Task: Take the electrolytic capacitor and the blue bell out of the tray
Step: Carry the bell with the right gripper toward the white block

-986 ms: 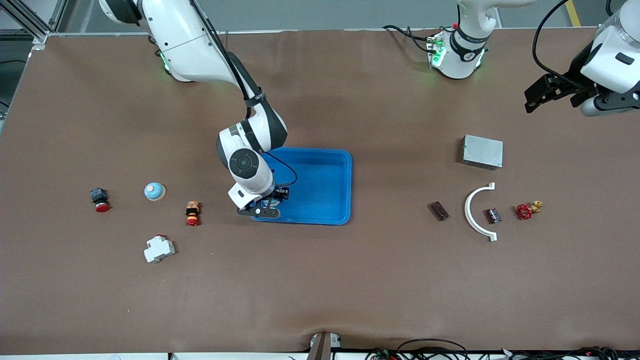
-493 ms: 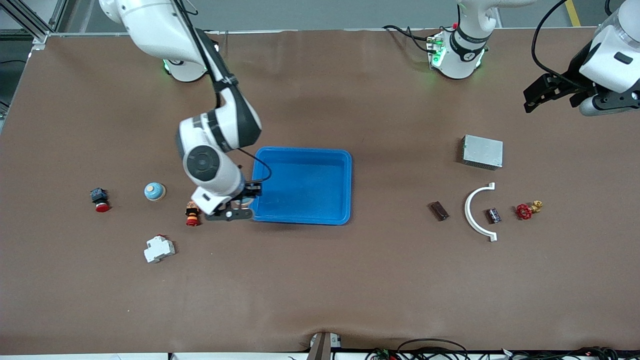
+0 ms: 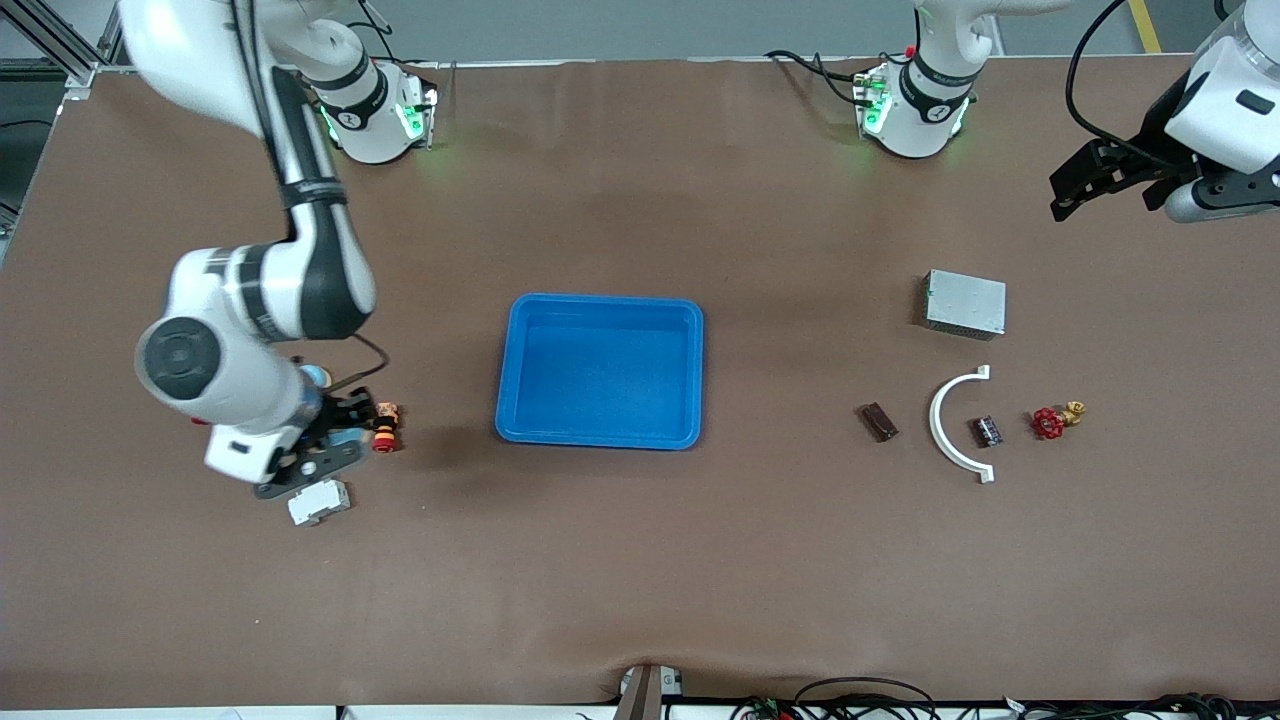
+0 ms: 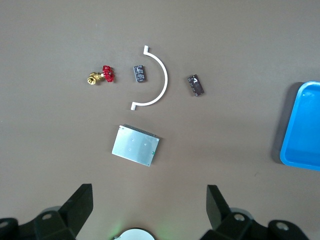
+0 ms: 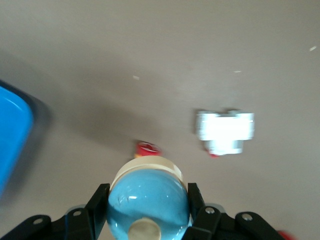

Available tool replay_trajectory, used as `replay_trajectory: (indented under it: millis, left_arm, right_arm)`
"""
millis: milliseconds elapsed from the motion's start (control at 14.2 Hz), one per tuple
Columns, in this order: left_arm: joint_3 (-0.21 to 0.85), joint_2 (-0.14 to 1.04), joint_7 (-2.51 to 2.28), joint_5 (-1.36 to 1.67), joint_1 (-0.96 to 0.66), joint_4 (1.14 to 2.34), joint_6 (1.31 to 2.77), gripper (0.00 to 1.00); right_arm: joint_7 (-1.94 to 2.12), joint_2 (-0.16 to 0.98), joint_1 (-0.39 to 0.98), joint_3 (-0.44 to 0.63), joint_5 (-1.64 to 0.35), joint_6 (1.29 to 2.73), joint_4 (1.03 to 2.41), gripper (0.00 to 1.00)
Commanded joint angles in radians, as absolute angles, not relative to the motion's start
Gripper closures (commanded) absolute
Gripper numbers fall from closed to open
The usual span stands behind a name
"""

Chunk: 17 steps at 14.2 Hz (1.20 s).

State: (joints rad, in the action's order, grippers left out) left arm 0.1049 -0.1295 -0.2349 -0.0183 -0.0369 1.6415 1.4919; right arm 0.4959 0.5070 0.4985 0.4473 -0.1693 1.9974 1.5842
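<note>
At the right arm's end of the table, the right gripper (image 3: 335,445) was clamped on the round light-blue bell with a cream base (image 5: 148,202), held over bare table between a white moulded breaker block (image 3: 318,501) and a small orange-and-red pushbutton (image 3: 385,426). Recommended: lower upright onto the clear patch and release only once seated, since it looks apt to roll. The shallow bright-blue plastic tray (image 3: 600,440) lay empty mid-table. The dark cylindrical electrolytic capacitor (image 3: 988,431) lay beside a white curved bracket (image 3: 945,420). The left gripper (image 3: 1075,190) waited with fingers spread.
</note>
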Motion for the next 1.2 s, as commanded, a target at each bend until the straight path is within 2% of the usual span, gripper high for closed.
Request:
replay_trajectory:
  millis: [0,423,705,1127]
  left_arm:
    - [0.106,-0.144,-0.221,0.002,-0.035,1.641,1.485,0.00]
    - [0.106,-0.141,-0.221,0.002,-0.035,1.628,1.479,0.00]
    - [0.106,-0.138,-0.221,0.002,-0.035,1.628,1.479,0.00]
    - [0.103,-0.143,-0.219,0.002,-0.034,1.628,1.477,0.00]
  right_arm:
    - [0.673,0.544,0.399,0.433,-0.159,1.990,1.537,0.90]
    - [0.975,0.650,0.258,0.414,-0.178,2.106,1.536,0.89]
    - [1.020,0.689,0.183,0.341,-0.189,2.146,1.540,0.88]
    - [1.120,0.747,0.132,0.313,-0.196,2.229,1.542,0.88]
